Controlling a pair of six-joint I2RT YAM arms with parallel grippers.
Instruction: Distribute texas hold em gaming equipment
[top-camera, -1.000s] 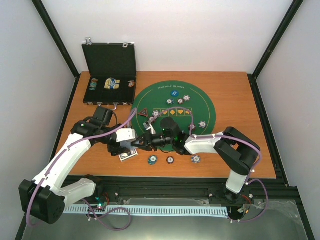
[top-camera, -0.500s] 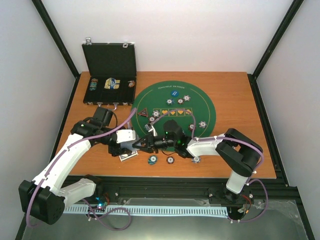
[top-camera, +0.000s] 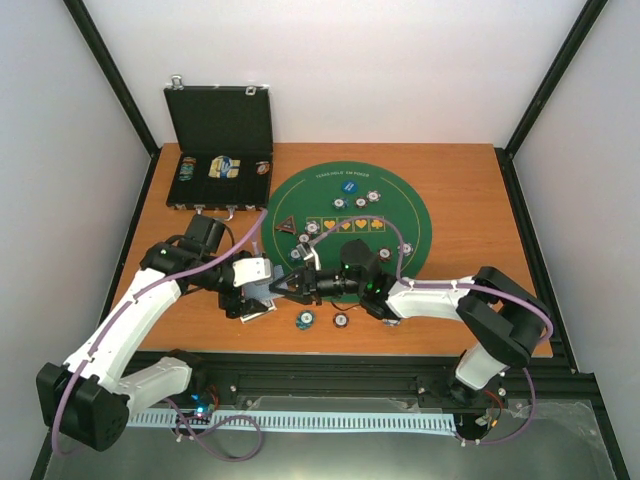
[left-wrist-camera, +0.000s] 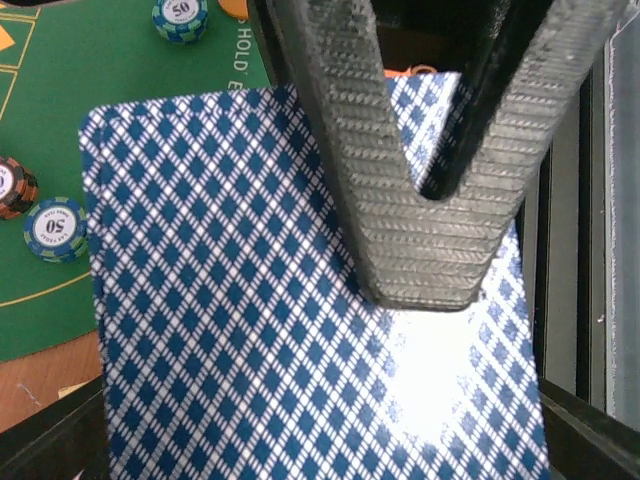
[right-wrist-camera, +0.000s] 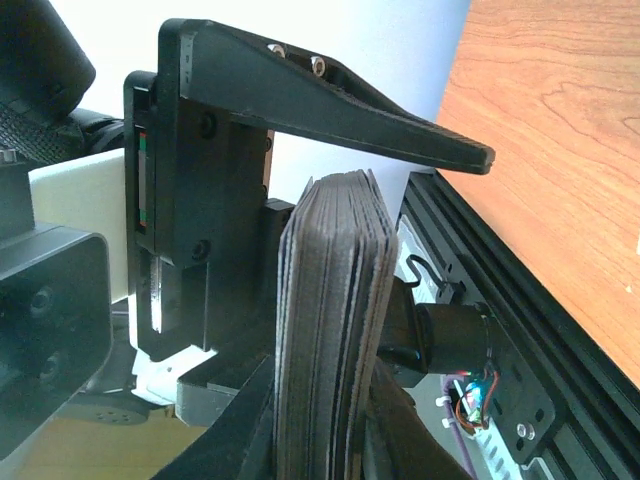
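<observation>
My right gripper (top-camera: 284, 289) (right-wrist-camera: 325, 440) is shut on a deck of playing cards (right-wrist-camera: 335, 330), held on edge. The top card's blue diamond-patterned back (left-wrist-camera: 250, 300) fills the left wrist view, with a grey ribbed right finger (left-wrist-camera: 400, 200) pressed on it. My left gripper (top-camera: 250, 292) (left-wrist-camera: 320, 455) straddles the deck with its jaws open. One black left finger (right-wrist-camera: 330, 110) stands clear of the cards. White-faced cards (top-camera: 260, 310) lie on the table below. Striped chips (top-camera: 305, 320) (top-camera: 341, 320) (left-wrist-camera: 57, 228) sit nearby. A red-edged triangular token (top-camera: 287, 225) and a blue disc (top-camera: 350, 186) rest on the green mat (top-camera: 400, 210).
An open black case (top-camera: 220, 140) with more pieces stands at the back left. More chips (top-camera: 405, 248) (top-camera: 360, 202) lie on the mat. A black rail (top-camera: 350, 375) runs along the table's near edge, close under both wrists.
The right arm's elbow has swung out to the right, and its forearm now covers a chip near the front edge. Both grippers stay together at the deck.
</observation>
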